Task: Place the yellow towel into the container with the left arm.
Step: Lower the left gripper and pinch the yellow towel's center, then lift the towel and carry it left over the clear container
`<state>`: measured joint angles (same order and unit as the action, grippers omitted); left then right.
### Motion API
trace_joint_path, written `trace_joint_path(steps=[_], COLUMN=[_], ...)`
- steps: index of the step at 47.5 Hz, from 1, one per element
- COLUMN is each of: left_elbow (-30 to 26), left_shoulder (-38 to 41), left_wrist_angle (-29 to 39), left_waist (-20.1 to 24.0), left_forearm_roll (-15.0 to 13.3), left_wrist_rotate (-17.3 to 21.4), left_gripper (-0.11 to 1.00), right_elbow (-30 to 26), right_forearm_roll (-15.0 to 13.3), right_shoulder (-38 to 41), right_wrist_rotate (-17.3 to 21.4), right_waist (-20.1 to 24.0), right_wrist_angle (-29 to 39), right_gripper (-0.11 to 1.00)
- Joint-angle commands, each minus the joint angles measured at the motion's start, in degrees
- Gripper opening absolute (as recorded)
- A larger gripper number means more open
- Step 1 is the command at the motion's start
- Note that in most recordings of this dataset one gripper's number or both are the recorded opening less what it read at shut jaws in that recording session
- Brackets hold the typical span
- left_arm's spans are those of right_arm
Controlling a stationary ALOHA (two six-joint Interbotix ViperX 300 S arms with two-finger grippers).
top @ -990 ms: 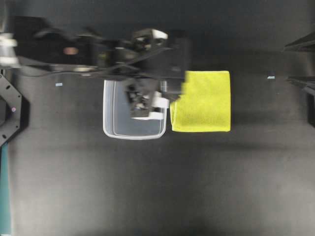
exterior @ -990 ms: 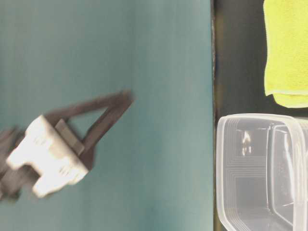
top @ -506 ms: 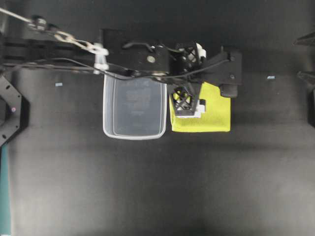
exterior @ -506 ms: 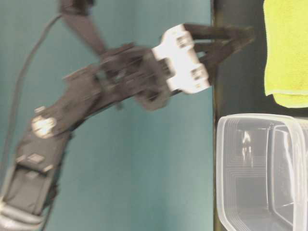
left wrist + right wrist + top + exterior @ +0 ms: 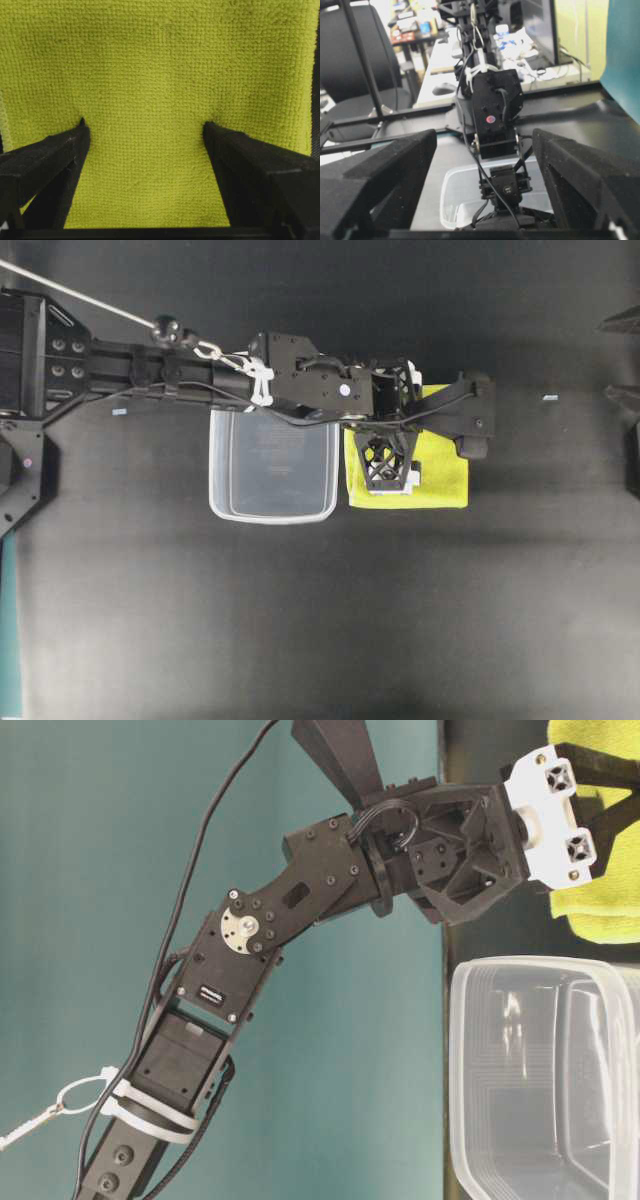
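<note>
Yellow-green fuzzy towel (image 5: 440,465) lies flat on the black table (image 5: 300,620), just beside the clear plastic rectangular container (image 5: 272,465). Directly above it, the left gripper (image 5: 145,135) points down with jaws spread wide, both fingertips (image 5: 80,127) pressing its pile. Far off at the table's edge, the right gripper (image 5: 485,165) gapes, holding nothing.

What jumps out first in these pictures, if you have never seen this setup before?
The bright yellow towel stands out on the black table, just right of the clear plastic container. The left arm stretches in from the left over the container's far edge, and the left gripper has its open fingers pressed down onto the towel.
</note>
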<state>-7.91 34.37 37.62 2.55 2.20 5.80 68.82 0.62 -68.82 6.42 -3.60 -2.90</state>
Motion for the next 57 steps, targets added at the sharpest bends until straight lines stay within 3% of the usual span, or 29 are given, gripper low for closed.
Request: trace_joint_path(steps=[1,6,15,19,30,37,47,57], left_elbow=[0.4,0.3,-1.3,-3.6,-10.9,-11.0,-2.7,11.6], left_shoulder=[0.8,0.5,-1.4,-2.7,-9.1,-16.9,-27.9,-38.6], left_wrist_angle=[0.3,1.9,3.7,6.2,12.9,19.6,27.7,24.6], left_waist=[-0.4,-0.5,-1.2,-1.1,-1.1,-1.1,-0.7,-0.7], left_forearm_roll=[0.2,0.2,0.2,0.3,0.2,0.2,0.2,0.2], left_wrist_rotate=[0.1,0.2,1.1,1.1,1.5,3.1,5.9,6.2], left_gripper=[0.88,0.74,0.22,0.07,0.07,0.07,0.07,0.07], right_elbow=[-0.9,-1.0,-0.9,-0.9,-0.9,-1.1,-1.1,-1.0], right_forearm_roll=[0.3,0.3,0.3,0.3,0.3,0.3,0.3,0.3], right_shoulder=[0.2,-0.1,-0.6,-0.9,-1.5,-1.8,-1.9,-1.9], right_wrist_rotate=[-0.1,-0.2,-0.1,-0.2,-0.2,0.3,0.1,0.2], right_waist=[-0.4,-0.5,-0.7,-0.9,-0.9,-0.9,-0.9,-0.9], right_wrist_angle=[-0.3,-0.3,-0.3,-0.2,-0.2,-0.2,-0.2,0.4], right_gripper=[0.75,0.75,0.75,0.75,0.75,0.74,0.74,0.74])
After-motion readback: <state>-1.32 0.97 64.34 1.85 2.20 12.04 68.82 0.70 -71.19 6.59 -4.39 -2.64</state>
